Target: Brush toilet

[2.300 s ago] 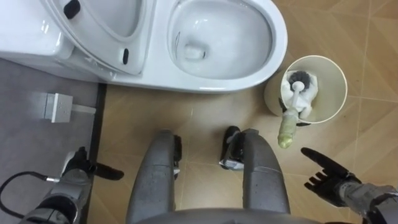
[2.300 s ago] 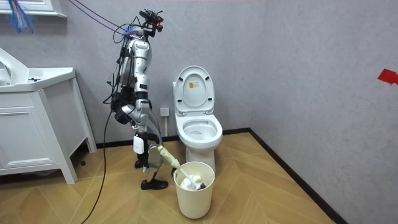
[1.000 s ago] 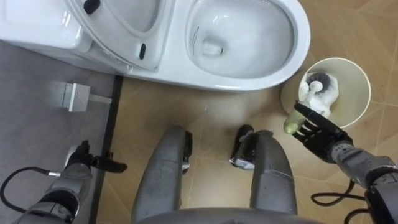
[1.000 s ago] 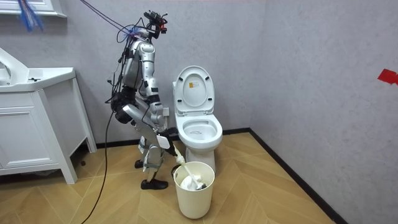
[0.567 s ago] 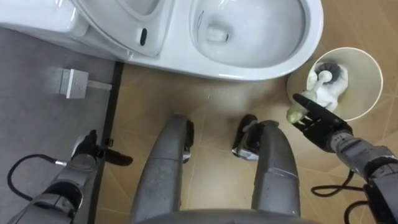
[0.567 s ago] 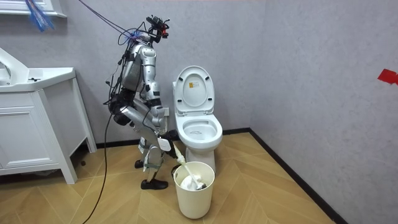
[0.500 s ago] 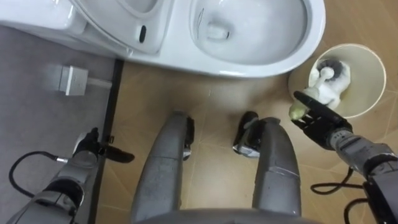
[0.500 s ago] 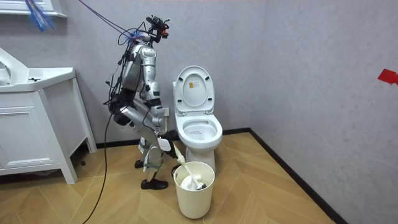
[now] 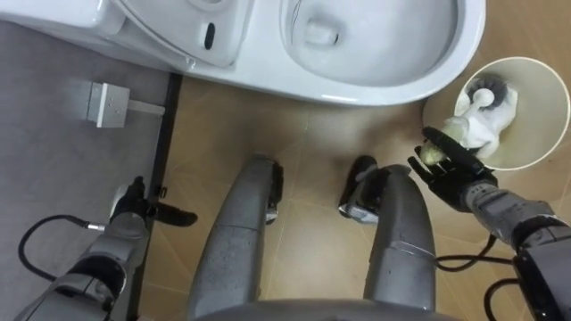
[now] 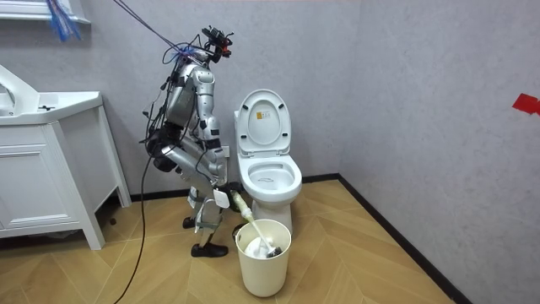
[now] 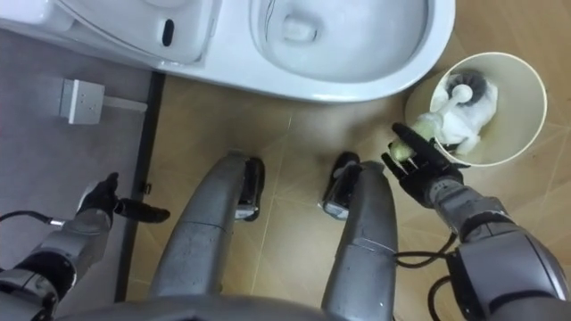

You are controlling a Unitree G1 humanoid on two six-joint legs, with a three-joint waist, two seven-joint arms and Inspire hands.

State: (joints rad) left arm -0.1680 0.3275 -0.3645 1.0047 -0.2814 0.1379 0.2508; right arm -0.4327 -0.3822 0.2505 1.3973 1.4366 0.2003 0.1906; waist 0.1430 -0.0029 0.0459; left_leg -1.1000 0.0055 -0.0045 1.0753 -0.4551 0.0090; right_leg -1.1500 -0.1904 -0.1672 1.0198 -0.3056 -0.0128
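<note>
1. Beside the toilet point(image 9: 384, 87), on the room view's left of it, the robot stands with the open bowl ahead of its feet and the lid raised. A round bin point(image 9: 540, 134) stands on the wood floor near the bowl's front, to the robot's right.
2. Locate the tool. The toilet brush point(image 9: 471, 129) leans in the bin with its dark bristle head down inside. Its yellow-green handle point(image 9: 434, 153) reaches out over the rim toward the robot.
3. Check the working hand. The right hand point(image 9: 455, 174) sits at the handle's end, with its dark fingers curled across one side and the thumb on the other. This reads as a grip on the handle, taken close to the tip.
4. Check the idle hand. The left hand point(image 9: 132, 218) hangs low beside the left leg. It is open.
5. Step in hand, as judged: secure the brush and lift it out of the bin. Brushing has not yet begun.
6. Confirm a firm wrap before lifting. A hold this near the tip gives little leverage, and the head may swing.
7. Draw the brush out along the handle's own line. The head then clears the rim without dragging on the wall.
8. Caution: the bin looks light, and a sideways pull may tip it.
9. Carry the head low across the short gap to the bowl. Put the bristles below the toilet rim before scrubbing, to keep drips off the floor.
</note>
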